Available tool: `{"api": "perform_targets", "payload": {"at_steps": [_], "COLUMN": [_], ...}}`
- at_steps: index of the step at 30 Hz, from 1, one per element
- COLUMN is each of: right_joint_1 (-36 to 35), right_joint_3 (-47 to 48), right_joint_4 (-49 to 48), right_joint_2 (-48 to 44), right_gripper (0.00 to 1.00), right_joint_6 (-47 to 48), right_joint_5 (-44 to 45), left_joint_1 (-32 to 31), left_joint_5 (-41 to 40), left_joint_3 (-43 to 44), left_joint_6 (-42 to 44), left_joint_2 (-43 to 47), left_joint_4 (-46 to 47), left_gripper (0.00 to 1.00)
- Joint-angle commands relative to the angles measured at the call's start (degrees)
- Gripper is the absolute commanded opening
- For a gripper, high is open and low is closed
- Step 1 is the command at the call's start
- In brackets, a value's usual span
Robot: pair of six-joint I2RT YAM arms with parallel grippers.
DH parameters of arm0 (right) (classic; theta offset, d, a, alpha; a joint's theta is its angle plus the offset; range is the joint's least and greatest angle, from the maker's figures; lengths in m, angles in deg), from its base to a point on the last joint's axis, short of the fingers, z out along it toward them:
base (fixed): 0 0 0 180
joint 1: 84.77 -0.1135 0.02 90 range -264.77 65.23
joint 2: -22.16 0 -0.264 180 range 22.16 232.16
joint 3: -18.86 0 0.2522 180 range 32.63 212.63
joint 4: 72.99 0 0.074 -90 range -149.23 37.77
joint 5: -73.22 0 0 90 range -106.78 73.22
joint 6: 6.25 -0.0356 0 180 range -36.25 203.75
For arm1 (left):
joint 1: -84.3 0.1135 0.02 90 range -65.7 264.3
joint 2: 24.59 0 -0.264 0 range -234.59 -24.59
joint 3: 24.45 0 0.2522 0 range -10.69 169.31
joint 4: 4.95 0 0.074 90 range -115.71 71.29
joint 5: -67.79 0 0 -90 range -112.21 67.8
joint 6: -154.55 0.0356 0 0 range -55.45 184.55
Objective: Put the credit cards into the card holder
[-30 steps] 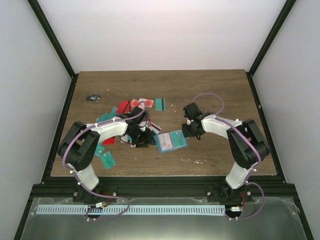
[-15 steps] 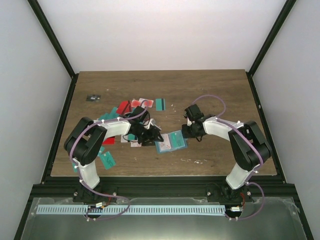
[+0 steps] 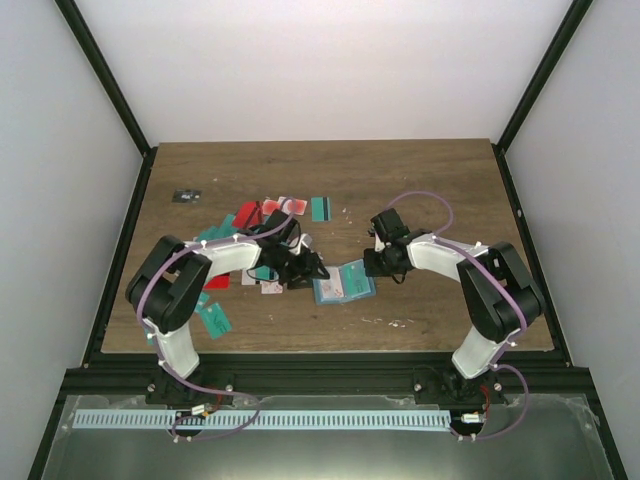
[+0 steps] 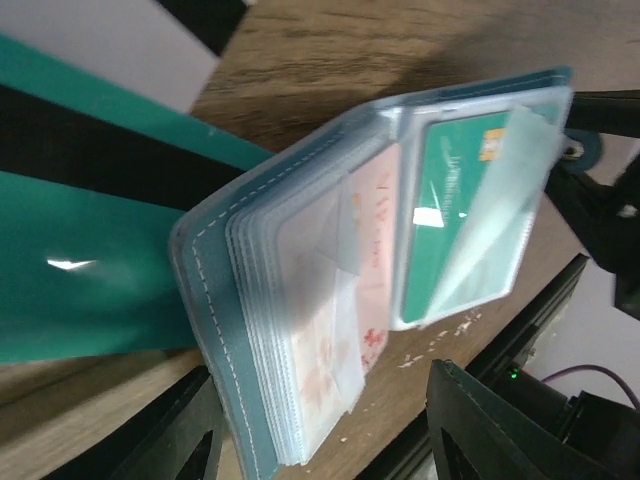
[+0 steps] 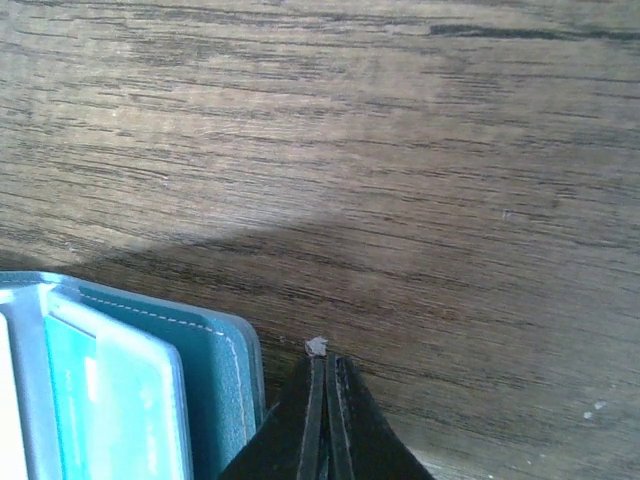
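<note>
card holder [image 3: 343,283]: open on the surface [image 3: 430,190], between both pincers
left pincer [image 3: 308,268]: jaws apart, at its left edge
right pincer [image 5: 325,365]: pressed together, just beside its right corner
cards [image 3: 262,212]: scattered left

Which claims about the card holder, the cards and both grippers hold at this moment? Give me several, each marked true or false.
1. The card holder lies open on the table. True.
2. The right gripper is wide open. False: it is shut, its tips on the wood just beside the holder's edge.
3. A teal card sits in one of the holder's clear pockets. True.
4. Every credit card is already stowed. False: loose cards lie on the table beside the left arm.
5. The left gripper is clamped on a red card. False: its jaws stand apart, with no red card between them.
</note>
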Motion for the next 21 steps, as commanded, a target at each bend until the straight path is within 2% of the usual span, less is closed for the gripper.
{"api": "perform_targets", "payload": {"at_steps": [1, 7, 21], "right_joint_1": [-0.2, -0.2, -0.2], "right_joint_3": [-2.4, -2.4, -3.6], "right_joint_4": [2.6, 2.6, -0.3], "right_joint_2": [1.1, 1.0, -0.2], "right_gripper": [0.01, 0.01, 0.01], "right_joint_6": [-1.6, -2.0, -5.1], "right_joint_5": [-2.8, -3.5, -8.5], "left_joint_1": [-1.1, -3.1, -7.0], "left_joint_5": [1.2, 0.7, 0.7], "left_joint_3": [3.4, 6.2, 11.3], "left_joint_6": [-1.9, -2.7, -3.1], "left_joint_2": [3.0, 3.2, -3.9], "left_joint_4": [1.0, 0.1, 1.6], "left_gripper": [0.57, 0.57, 0.54]}}
